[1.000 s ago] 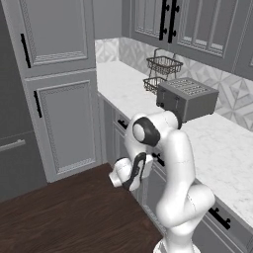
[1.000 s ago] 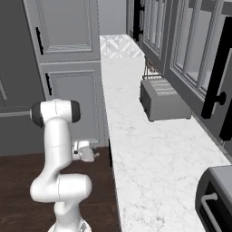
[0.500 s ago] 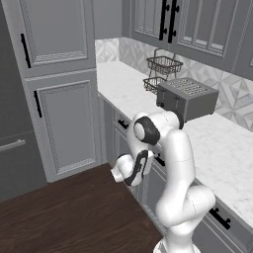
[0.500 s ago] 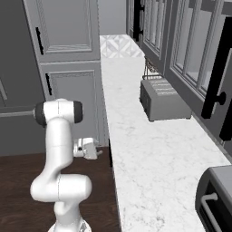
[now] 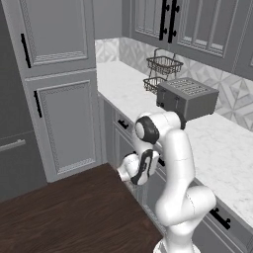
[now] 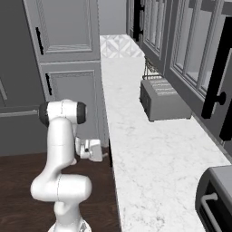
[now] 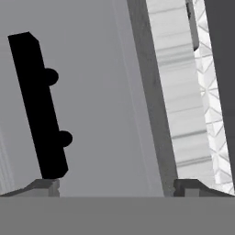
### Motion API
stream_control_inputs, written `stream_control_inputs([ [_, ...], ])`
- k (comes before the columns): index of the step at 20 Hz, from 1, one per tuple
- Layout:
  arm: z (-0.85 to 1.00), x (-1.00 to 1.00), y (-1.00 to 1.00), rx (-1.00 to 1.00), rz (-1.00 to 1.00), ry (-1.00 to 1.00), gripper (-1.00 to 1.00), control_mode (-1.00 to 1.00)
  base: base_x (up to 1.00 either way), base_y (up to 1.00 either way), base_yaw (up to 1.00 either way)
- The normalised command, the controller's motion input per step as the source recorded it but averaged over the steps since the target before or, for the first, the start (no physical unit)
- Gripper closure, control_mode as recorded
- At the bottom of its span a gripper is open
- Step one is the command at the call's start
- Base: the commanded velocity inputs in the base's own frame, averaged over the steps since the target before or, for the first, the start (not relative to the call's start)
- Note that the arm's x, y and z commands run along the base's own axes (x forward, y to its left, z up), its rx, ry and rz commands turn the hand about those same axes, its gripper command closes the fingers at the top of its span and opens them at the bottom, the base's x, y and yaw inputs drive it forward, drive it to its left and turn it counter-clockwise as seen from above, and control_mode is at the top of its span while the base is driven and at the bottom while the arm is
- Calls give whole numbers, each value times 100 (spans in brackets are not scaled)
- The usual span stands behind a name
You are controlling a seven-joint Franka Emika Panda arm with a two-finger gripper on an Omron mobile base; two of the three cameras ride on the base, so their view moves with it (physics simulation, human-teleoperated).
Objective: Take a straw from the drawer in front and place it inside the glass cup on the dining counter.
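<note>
My gripper (image 7: 118, 186) is open, its two fingertips wide apart and nothing between them. It faces the shut grey drawer front (image 7: 101, 114) at close range. The drawer's black bar handle (image 7: 39, 105) stands to the left of the gap between the jaws, just above the left fingertip. In the left base view the gripper (image 5: 129, 170) hangs low beside the cabinet fronts under the marble worktop (image 5: 217, 143). In the right base view the gripper (image 6: 102, 152) points at the worktop's front edge. The straw is hidden. The glass cup and the dining counter are out of view.
A dark toaster (image 5: 187, 99) and a wire basket rack (image 5: 163, 71) stand on the worktop behind the arm. Tall grey cabinet doors (image 5: 64, 123) rise to the left. Dark wood floor (image 5: 69, 212) lies open in front. A dark appliance (image 6: 217, 199) sits at the near right.
The hand has moved closer to the drawer front under the worktop. The jaws have stayed wide open.
</note>
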Motion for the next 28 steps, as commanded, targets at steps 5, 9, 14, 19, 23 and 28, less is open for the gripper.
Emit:
stream_control_inputs([
  [5,-20,8,-15,7,1,1,-100,-100,0,0,0],
  [9,-15,18,-14,6,3,0,-100,-100,0,0,0],
  [14,-23,22,-13,5,6,0,-100,-100,0,0,0],
  [19,-25,29,-13,1,6,0,-100,-100,0,0,0],
  [23,-26,43,-6,0,7,0,-100,-100,0,0,0],
  [28,-27,42,0,0,4,0,-100,-100,0,0,0],
])
